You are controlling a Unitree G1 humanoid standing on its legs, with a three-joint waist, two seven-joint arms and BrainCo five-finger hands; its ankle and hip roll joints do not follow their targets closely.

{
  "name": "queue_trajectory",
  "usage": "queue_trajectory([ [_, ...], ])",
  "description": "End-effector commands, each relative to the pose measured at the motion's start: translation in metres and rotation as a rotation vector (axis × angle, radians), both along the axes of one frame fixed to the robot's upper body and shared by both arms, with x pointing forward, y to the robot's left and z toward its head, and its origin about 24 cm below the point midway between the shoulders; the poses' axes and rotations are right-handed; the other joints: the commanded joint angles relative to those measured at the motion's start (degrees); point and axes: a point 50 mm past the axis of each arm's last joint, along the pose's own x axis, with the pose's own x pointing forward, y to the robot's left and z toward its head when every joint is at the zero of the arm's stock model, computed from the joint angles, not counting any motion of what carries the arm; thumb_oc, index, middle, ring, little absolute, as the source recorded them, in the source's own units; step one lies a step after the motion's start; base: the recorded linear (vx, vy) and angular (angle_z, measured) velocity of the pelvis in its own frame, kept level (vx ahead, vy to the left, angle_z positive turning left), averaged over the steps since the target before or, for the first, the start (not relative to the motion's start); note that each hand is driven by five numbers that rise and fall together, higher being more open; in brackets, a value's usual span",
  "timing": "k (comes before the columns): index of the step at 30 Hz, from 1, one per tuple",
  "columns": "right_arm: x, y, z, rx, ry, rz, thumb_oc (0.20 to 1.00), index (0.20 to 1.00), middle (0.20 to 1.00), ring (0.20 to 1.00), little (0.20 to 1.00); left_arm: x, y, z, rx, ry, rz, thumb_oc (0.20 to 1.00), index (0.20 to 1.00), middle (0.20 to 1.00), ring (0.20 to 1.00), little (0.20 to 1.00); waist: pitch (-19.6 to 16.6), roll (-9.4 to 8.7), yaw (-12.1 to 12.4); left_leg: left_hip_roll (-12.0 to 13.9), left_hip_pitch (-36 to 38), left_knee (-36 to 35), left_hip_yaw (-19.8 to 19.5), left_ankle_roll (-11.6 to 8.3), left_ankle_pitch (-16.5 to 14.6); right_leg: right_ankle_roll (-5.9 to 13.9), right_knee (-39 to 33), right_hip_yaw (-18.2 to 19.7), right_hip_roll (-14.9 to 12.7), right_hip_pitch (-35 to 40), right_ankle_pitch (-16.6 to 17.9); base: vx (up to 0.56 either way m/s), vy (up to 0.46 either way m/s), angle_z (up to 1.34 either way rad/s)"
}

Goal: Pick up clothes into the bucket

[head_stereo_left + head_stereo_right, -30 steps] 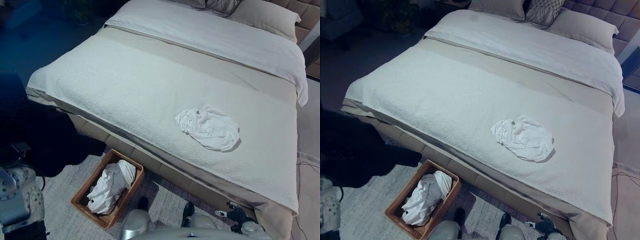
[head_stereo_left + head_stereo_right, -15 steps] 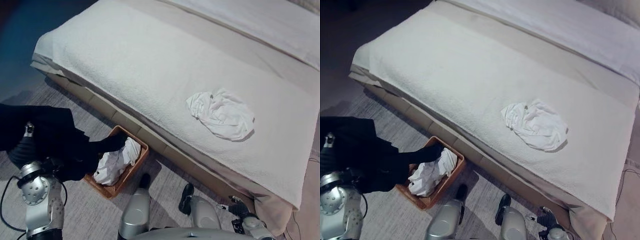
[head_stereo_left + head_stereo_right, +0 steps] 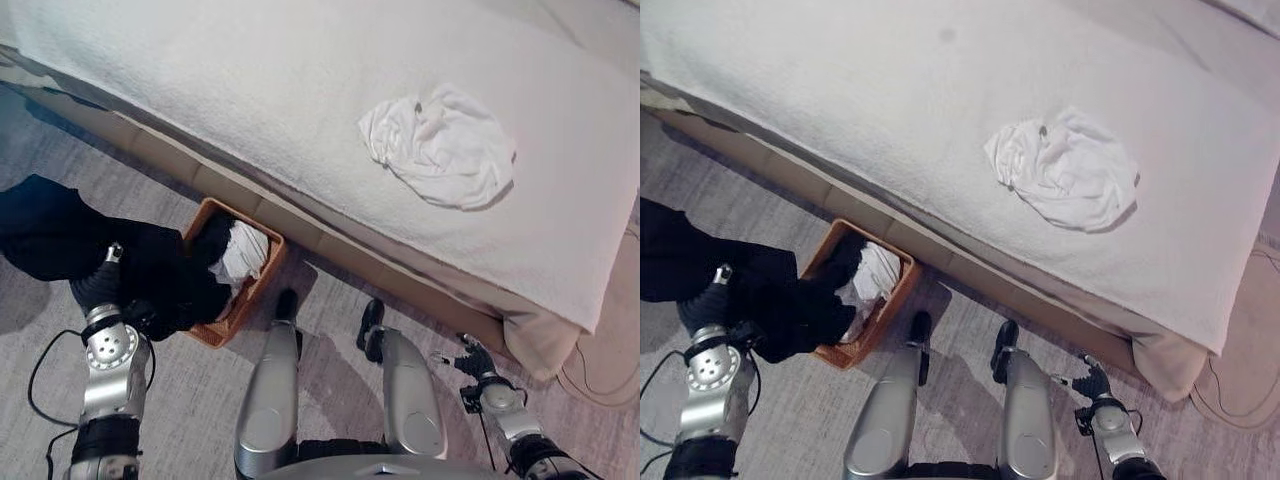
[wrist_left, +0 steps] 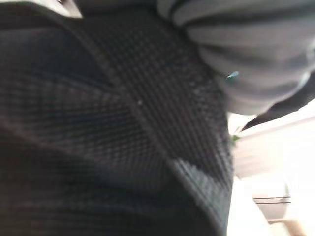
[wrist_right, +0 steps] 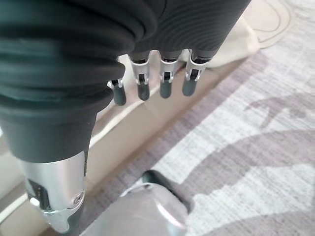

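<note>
Left eye view, nearest first. Down at 5 o'clock, right hand (image 3: 472, 358) low over the grey patterned rug (image 3: 200, 410), fingers (image 5: 165, 84) straight and slightly apart, nothing in them. Over at 8 o'clock, left arm (image 3: 108, 360) reaching out, left hand buried under a black knitted garment (image 3: 150, 275). Cannot tell how those fingers sit beneath the cloth. Black garment draped right over the near end of the brown woven rectangular basket (image 3: 262, 272), spilling partly inside, partly over the rim. Inside already, a crumpled white cloth (image 3: 243, 258), touching the black one. Just beyond the basket, the beige padded bed base (image 3: 330, 240), then the white textured blanket (image 3: 250, 80) across the top. Up at 1 o'clock on that blanket, a crumpled white shirt-like garment (image 3: 440, 145), well apart from both hands, waiting its turn.

Judging the handling: light, limp, nothing fragile, likely to sag and trail on a lift. Best pinched at a raised fold near the middle of the heap, not at a flat edge, so as to gather most of the cloth. Probably needs a step and a lean across the bed.
</note>
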Motion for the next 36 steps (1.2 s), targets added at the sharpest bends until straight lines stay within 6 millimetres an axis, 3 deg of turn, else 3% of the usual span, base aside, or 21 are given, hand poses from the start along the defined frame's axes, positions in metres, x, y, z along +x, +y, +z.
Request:
queue_trajectory([
  [1,0.004,-0.003,0.009,-0.034,-0.069,0.009,1.0,1.0,1.0,1.0,1.0,-0.002,0.027,0.034,0.146,-0.089,0.12,0.2,0.2,0.2,0.2,0.2,-0.5,-1.8,-1.0,-1.8,-4.5,4.5,0.3,2.47,-1.8,2.63,0.4,0.6,-2.1,0.0,-0.3,-0.06,0.0,-0.06],
  [3,0.007,-0.002,0.01,-0.035,-0.08,0.009,1.0,1.0,1.0,1.0,1.0,0.001,0.028,0.031,0.136,-0.076,0.134,0.2,0.2,0.2,0.2,0.2,-0.5,-2.05,-1.2,-1.8,-6.3,5.9,0.4,2.56,-2.1,2.56,1.7,1.0,-2.0,-2.0,-0.5,-0.04,0.008,-0.05],
  [4,0.011,-0.001,0.013,-0.035,-0.106,0.011,1.0,1.0,1.0,1.0,1.0,0.003,0.032,0.03,0.137,-0.061,0.16,0.42,0.42,0.42,0.42,0.42,-0.5,-2.47,-1.6,-1.7,-9.3,8.3,0.5,2.72,-2.7,2.37,3.4,1.6,-2.0,-4.8,-1.0,-0.04,0.014,-0.04],
  [5,0.014,0.0,0.015,-0.038,-0.12,0.016,1.0,1.0,1.0,1.0,1.0,0.004,0.032,0.029,0.133,-0.052,0.174,0.758,0.758,0.758,0.758,0.758,-0.5,-2.76,-1.8,-1.7,-10.7,9.4,0.4,2.82,-3.1,2.22,4.1,1.9,-1.8,-6.1,-1.1,-0.04,0.019,-0.06],
  [6,0.017,0.001,0.018,-0.037,-0.138,0.02,1.0,1.0,1.0,1.0,1.0,0.004,0.034,0.029,0.138,-0.047,0.189,1.0,1.0,1.0,1.0,1.0,-0.5,-2.95,-1.9,-1.6,-11.8,10.3,0.5,2.88,-3.3,2.12,4.8,2.2,-1.6,-7.3,-1.3,-0.03,0.009,-0.09],
  [12,0.026,0.011,0.023,-0.029,-0.184,0.041,1.0,1.0,1.0,1.0,1.0,0.006,0.044,0.021,0.142,0.028,0.292,1.0,1.0,1.0,1.0,1.0,-0.5,-4.3,-2.7,-1.3,-16.2,15.2,0.1,3.22,-6.7,2.3,9.0,3.2,-1.0,-11.8,-3.8,0.03,-0.008,-0.09],
  [14,0.029,0.014,0.025,-0.025,-0.199,0.044,1.0,1.0,1.0,1.0,1.0,0.008,0.046,0.022,0.141,0.035,0.315,1.0,1.0,1.0,1.0,1.0,-0.5,-4.62,-3.0,-1.3,-17.8,14.9,0.3,3.33,-4.9,1.8,8.6,2.9,-1.1,-13.2,-2.3,-0.04,0.001,0.0],
  [15,0.027,0.017,0.023,-0.026,-0.194,0.051,1.0,1.0,1.0,1.0,1.0,0.01,0.045,0.022,0.174,0.06,0.32,1.0,1.0,1.0,1.0,1.0,-0.5,-4.92,-3.1,-1.0,-16.9,15.6,0.0,3.23,-7.0,2.22,9.4,3.1,-1.0,-12.5,-4.2,-0.07,-0.003,-0.05],
  [16,0.029,0.018,0.024,-0.025,-0.198,0.049,1.0,1.0,1.0,1.0,1.0,0.012,0.043,0.024,0.182,0.055,0.313,1.0,1.0,1.0,1.0,1.0,-0.5,-4.93,-3.2,-1.1,-17.9,14.9,0.1,3.33,-5.1,1.77,8.7,2.7,-1.2,-13.3,-2.6,0.1,-0.03,-0.06],
  [17,0.027,0.018,0.023,-0.027,-0.191,0.053,1.0,1.0,1.0,1.0,1.0,0.011,0.043,0.022,0.191,0.067,0.312,1.0,1.0,1.0,1.0,1.0,-0.5,-4.89,-3.1,-1.0,-16.8,15.5,-0.1,3.27,-7.1,2.25,9.4,3.1,-1.0,-12.5,-4.4,-0.07,0.003,-0.01],
  [18,0.029,0.018,0.024,-0.026,-0.198,0.052,1.0,1.0,1.0,1.0,1.0,0.012,0.043,0.024,0.191,0.059,0.311,1.0,1.0,1.0,1.0,1.0,-0.5,-4.92,-3.2,-1.1,-18.0,14.9,0.0,3.36,-5.2,1.79,8.6,2.7,-1.2,-13.4,-2.7,0.0,0.0,0.0],
  [21,0.032,0.02,0.026,-0.031,-0.21,0.065,1.0,1.0,1.0,1.0,1.0,0.011,0.042,0.022,0.226,0.087,0.311,1.0,1.0,1.0,1.0,1.0,-0.5,-5.03,-3.2,-1.0,-16.4,14.9,0.0,3.22,-7.2,2.31,8.8,3.0,-1.0,-12.1,-4.3,0.03,-0.005,0.03],
  [24,0.037,0.021,0.03,-0.032,-0.232,0.071,1.0,1.0,1.0,1.0,1.0,0.012,0.043,0.022,0.24,0.098,0.312,1.0,1.0,1.0,1.0,1.0,-0.5,-5.04,-3.4,-1.2,-17.2,13.8,0.2,3.31,-5.2,1.86,7.8,2.8,-1.1,-12.8,-2.6,0.0,0.004,0.01],
  [25,0.037,0.021,0.031,-0.043,-0.239,0.075,1.0,1.0,1.0,1.0,1.0,0.01,0.043,0.017,0.243,0.121,0.312,1.0,1.0,1.0,1.0,1.0,-0.5,-4.97,-3.4,-1.0,-15.8,14.2,0.1,3.19,-7.1,2.31,8.2,3.1,-1.0,-11.5,-4.2,-0.07,0.013,0.0],
  [26,0.041,0.021,0.036,-0.052,-0.262,0.076,1.0,1.0,1.0,1.0,1.0,0.01,0.042,0.017,0.241,0.123,0.314,1.0,1.0,1.0,1.0,1.0,-0.5,-4.95,-3.6,-1.1,-16.7,13.4,0.2,3.29,-5.1,1.87,7.3,2.7,-1.1,-12.3,-2.5,0.0,0.0,0.0],
  [30,0.054,0.017,0.06,-0.094,-0.389,0.065,1.0,1.0,1.0,1.0,1.0,0.005,0.041,0.006,0.231,0.163,0.327,1.0,1.0,1.0,1.0,1.0,-0.5,-4.69,-3.9,-1.2,-16.4,12.9,0.3,3.26,-4.9,1.93,6.8,2.7,-1.2,-12.1,-2.3,-0.02,0.004,0.0],
  [31,0.066,0.012,0.087,-0.106,-0.536,0.015,1.0,1.0,1.0,1.0,1.0,0.004,0.033,-0.004,0.201,0.174,0.322,1.0,1.0,1.0,1.0,1.0,-0.5,-4.29,-4.0,-1.3,-16.2,12.5,0.3,3.32,-4.7,1.98,6.6,2.6,-1.3,-11.9,-2.3,0.0,0.0,0.0],
  [32,0.066,0.012,0.087,-0.106,-0.536,0.015,1.0,1.0,1.0,1.0,1.0,0.004,0.033,-0.004,0.201,0.174,0.321,1.0,1.0,1.0,1.0,1.0,-0.5,-4.28,-4.0,-1.3,-16.2,12.5,0.3,3.32,-4.7,1.98,6.6,2.6,-1.3,-11.9,-2.3,0.01,0.032,0.01],
  [33,0.08,0.012,0.12,-0.102,-0.699,-0.026,1.0,1.0,1.0,1.0,1.0,0.005,0.019,-0.016,0.15,0.172,0.292,1.0,1.0,1.0,1.0,1.0,-0.5,-3.68,-3.9,-1.5,-15.8,11.8,0.5,3.38,-4.4,2.0,6.6,2.6,-1.4,-11.8,-2.2,0.0,0.0,0.0],
  [35,0.084,0.011,0.136,-0.106,-0.774,-0.047,1.0,1.0,1.0,1.0,1.0,0.006,0.009,-0.022,0.104,0.161,0.263,1.0,1.0,1.0,1.0,1.0,-0.5,-3.32,-3.8,-1.7,-15.5,11.3,0.5,3.43,-4.3,2.03,6.5,2.7,-1.4,-11.6,-2.2,0.01,0.007,0.02],
  [36,0.092,0.009,0.159,-0.109,-0.883,-0.078,1.0,1.0,1.0,1.0,1.0,0.008,-0.01,-0.035,-0.018,0.124,0.187,1.0,1.0,1.0,1.0,1.0,-0.5,-2.52,-3.4,-2.1,-14.5,10.1,0.6,3.5,-3.9,2.2,6.4,2.7,-1.7,-11.0,-2.2,0.02,0.008,0.05],
])
